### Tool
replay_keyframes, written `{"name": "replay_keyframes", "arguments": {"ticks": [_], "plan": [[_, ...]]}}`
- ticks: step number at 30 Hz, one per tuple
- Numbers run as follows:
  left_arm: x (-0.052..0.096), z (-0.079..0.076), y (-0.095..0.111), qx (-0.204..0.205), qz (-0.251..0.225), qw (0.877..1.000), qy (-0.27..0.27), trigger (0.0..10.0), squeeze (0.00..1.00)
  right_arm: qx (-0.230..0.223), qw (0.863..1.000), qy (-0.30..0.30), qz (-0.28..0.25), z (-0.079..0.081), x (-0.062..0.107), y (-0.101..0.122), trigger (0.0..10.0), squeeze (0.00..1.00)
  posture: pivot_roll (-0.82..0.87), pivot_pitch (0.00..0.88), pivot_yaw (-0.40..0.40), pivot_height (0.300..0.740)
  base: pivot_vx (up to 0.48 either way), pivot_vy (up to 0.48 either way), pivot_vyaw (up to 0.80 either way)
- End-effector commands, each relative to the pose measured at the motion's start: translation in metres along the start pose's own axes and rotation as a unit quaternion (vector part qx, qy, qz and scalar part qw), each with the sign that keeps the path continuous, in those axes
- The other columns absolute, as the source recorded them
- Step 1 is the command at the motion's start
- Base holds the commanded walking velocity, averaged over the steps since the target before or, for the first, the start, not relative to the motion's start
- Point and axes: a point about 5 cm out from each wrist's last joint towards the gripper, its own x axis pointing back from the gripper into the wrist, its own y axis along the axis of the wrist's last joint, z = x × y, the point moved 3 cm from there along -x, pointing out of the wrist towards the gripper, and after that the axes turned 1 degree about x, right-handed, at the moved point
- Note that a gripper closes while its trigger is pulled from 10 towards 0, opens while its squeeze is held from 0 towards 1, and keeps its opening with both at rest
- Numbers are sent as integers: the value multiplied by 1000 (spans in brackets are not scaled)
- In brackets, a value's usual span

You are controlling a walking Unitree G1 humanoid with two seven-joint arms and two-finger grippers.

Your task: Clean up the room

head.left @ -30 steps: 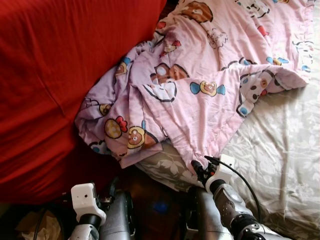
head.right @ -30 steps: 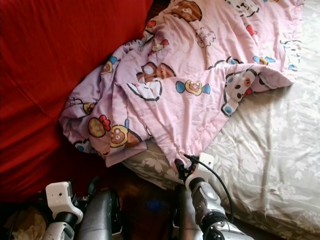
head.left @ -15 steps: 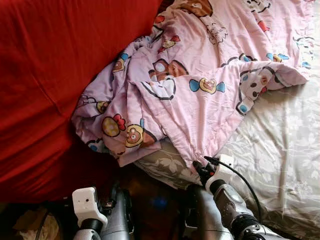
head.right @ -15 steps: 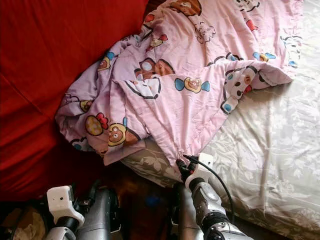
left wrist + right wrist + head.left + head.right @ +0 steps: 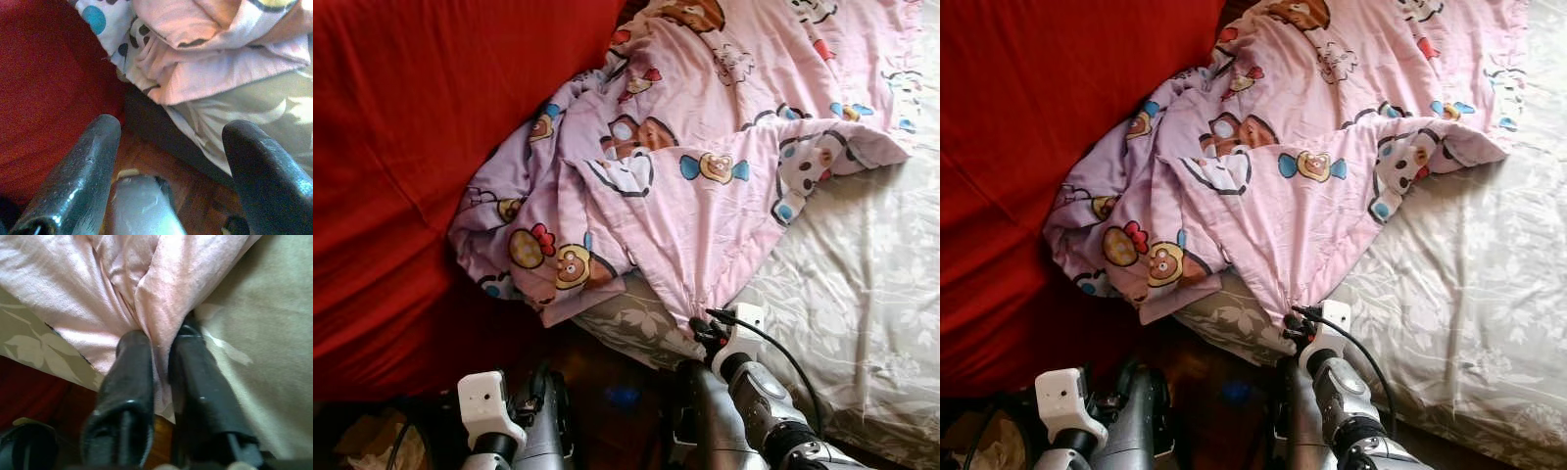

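A pink cartoon-print blanket lies crumpled across a bed with a beige floral sheet, its bunched end hanging toward the red cover at the left. My right gripper is shut on the blanket's near corner at the mattress edge; the pink cloth is pinched between its two black fingers. My left gripper hangs low with its fingers spread open and nothing between them, above the wooden floor, near the blanket's hanging end.
A large red cover takes up the left side. Dark wooden floor shows between it and the bed corner. Some crumpled tan stuff lies at the bottom left by my left arm.
The blanket's near corner has stayed about where it was in my right gripper. The camera has shifted a little. My left arm stays low.
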Motion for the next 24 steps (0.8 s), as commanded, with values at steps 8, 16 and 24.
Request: {"name": "replay_keyframes", "arguments": {"ticks": [8, 16, 24], "plan": [[-10, 4, -13, 1, 21, 1000, 8, 10000, 0, 1, 998, -66, -23, -34, 17, -6, 0, 0, -3, 214, -38, 620, 0, 0, 0], [-29, 9, -12, -4, 20, 1000, 6, 10000, 0, 53, 988, -82, -122, -46, 32, 19, 0, 0, -54, 107, 6, 620, 0, 0, 0], [-34, 15, -25, -13, 47, 999, -4, 10000, 0, 87, 979, -50, -175, -42, 47, 28, 10000, 0, -85, 42, 44, 625, 0, 0, 0]]}}
